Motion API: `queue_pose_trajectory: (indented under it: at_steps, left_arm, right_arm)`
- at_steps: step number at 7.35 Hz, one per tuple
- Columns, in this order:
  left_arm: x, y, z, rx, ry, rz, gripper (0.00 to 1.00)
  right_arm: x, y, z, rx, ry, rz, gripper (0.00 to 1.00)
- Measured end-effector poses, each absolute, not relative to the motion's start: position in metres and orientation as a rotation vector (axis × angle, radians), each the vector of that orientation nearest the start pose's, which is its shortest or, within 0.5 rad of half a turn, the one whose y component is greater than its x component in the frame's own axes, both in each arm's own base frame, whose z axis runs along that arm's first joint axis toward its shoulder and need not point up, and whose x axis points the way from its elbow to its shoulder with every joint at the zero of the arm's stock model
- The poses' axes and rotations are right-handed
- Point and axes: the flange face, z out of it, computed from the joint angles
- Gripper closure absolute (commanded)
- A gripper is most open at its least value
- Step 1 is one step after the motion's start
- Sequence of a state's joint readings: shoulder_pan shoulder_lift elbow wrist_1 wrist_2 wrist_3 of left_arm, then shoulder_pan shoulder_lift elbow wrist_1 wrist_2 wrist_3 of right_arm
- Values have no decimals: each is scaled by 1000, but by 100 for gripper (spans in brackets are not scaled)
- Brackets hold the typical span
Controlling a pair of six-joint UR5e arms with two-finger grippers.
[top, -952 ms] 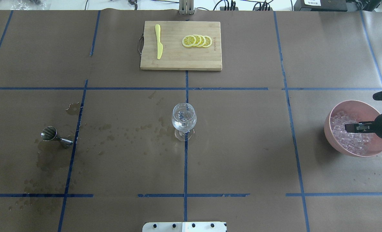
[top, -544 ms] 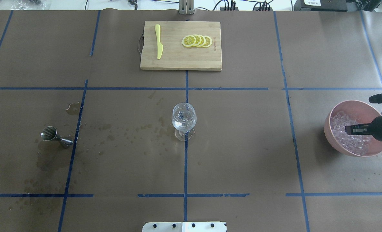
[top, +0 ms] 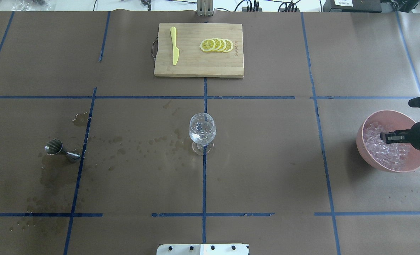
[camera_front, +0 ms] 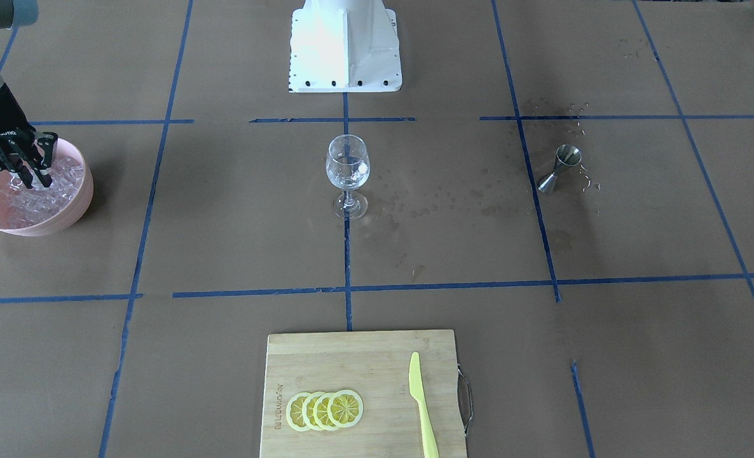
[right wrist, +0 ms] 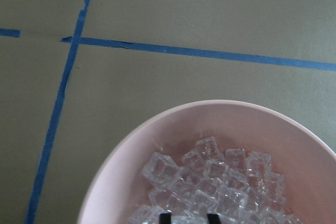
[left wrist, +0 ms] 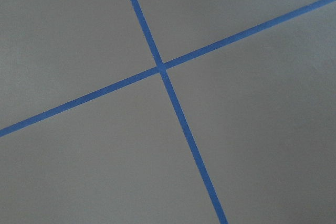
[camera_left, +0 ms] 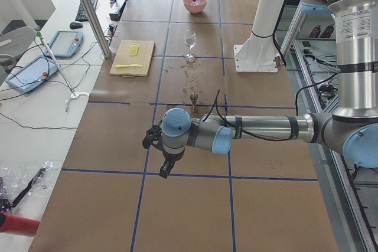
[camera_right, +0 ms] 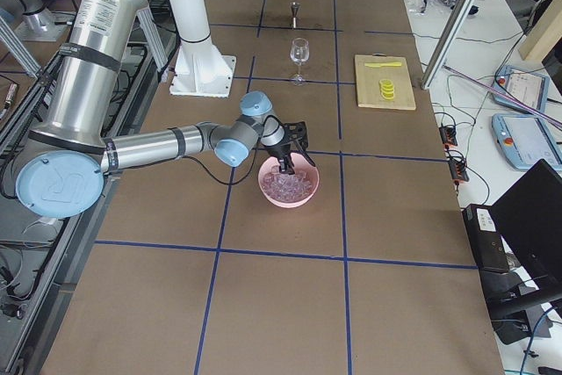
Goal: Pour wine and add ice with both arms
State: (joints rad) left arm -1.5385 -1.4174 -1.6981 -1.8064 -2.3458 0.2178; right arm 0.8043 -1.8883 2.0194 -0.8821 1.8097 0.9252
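The right arm (camera_right: 158, 151) reaches outward, the right claw (top: 385, 136) angled down with fingertips (right wrist: 166, 217) slightly parted. The left arm (camera_left: 266, 128) stretches level, the left claw (camera_left: 165, 168) pointing down.

No legible text anywhere.

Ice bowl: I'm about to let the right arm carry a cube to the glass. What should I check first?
1. Right gripper down at the ice in the bowl: ok.
2. Cube held between the fingers: cannot tell; the wrist view cuts off the tips.
3. Glass upright at mid table: ok.
4. Nothing standing between bowl and glass: ok.
5. Left arm far from the glass: ok.
6. Table dry: not ok; wet spots lie between the jigger and the glass.
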Motion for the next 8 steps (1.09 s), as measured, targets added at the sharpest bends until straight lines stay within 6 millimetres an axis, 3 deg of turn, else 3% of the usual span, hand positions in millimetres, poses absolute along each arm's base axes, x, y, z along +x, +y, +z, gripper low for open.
queue_pose_trajectory:
  at_steps: [2, 3, 6, 8]
  left_arm:
    - [-49, -441, 641, 274, 753, 319, 0]
    - [-49, -441, 642, 274, 752, 319, 0]
    - [-49, -440, 642, 277, 752, 322, 0]
    - [-49, -441, 640, 280, 752, 323, 0]
  right_arm:
    - [-185, -372, 449, 374, -829, 63, 100]
    - [-190, -385, 413, 371, -848, 66, 100]
    - [-244, -426, 275, 337, -876, 51, 100]
    - [-297, -420, 181, 305, -893, 58, 100]
